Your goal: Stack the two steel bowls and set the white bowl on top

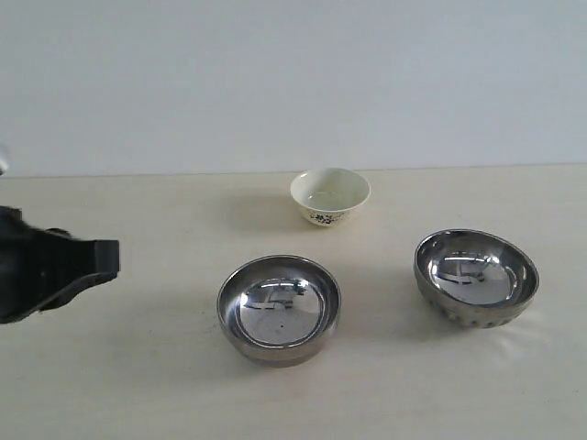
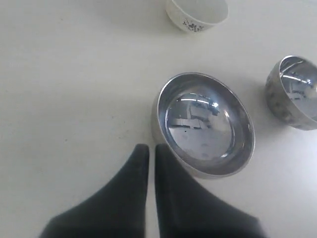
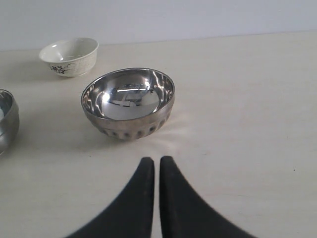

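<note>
A smooth steel bowl (image 1: 279, 309) (image 2: 205, 123) (image 3: 6, 121) sits upright at the table's middle front. The ribbed steel bowl (image 1: 475, 277) (image 3: 128, 102) (image 2: 293, 90) stands apart to its right. Behind them rests the small white bowl (image 1: 330, 195) (image 2: 197, 13) (image 3: 69, 56) with its dark floral pattern. My left gripper (image 1: 108, 257) (image 2: 148, 148) hovers at the left, shut and empty, short of the smooth bowl's rim. My right gripper (image 3: 156, 161) is shut with nothing in it, a little in front of the ribbed bowl; it is outside the exterior view.
The cream table (image 1: 138, 367) runs back to a pale wall (image 1: 293, 82). Nothing but the three bowls stands on it.
</note>
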Controlling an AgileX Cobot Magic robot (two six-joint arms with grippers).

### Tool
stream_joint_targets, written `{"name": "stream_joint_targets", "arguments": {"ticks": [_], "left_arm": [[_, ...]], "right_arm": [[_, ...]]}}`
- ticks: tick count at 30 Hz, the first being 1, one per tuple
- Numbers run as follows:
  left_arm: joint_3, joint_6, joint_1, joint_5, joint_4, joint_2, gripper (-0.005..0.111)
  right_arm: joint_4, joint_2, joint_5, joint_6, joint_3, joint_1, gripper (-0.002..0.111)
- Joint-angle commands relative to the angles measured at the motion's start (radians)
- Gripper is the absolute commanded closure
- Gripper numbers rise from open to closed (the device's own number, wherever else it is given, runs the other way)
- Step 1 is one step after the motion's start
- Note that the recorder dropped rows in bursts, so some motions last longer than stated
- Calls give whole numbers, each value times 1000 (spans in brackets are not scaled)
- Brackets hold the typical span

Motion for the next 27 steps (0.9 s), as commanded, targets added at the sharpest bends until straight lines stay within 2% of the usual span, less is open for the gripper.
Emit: {"name": "stream_joint_targets", "arguments": {"ticks": [1, 3, 7, 11, 19, 24, 27], "left_arm": [[127, -17, -3, -47, -83, -162, 103], [152, -20, -3, 32, -137, -229, 103], [164, -20, -3, 288, -176, -351, 103], [164, -8, -3, 397, -176, -427, 103], [164, 8, -3, 358, -173, -500, 103], [162, 171, 1, 228, -122, -527, 103], [162, 187, 119, 151, -137, -660, 103]], "right_arm": [[-4, -5, -6, 4, 5, 2, 108], [-4, -5, -6, 4, 5, 2, 108], [-4, -5, -6, 4, 5, 2, 108], [-4, -5, -6, 4, 5, 2, 108], [-4, -5, -6, 4, 5, 2, 108], [-4, -5, -6, 4, 5, 2, 108], [-4, -5, -6, 4, 5, 2, 108]]}}
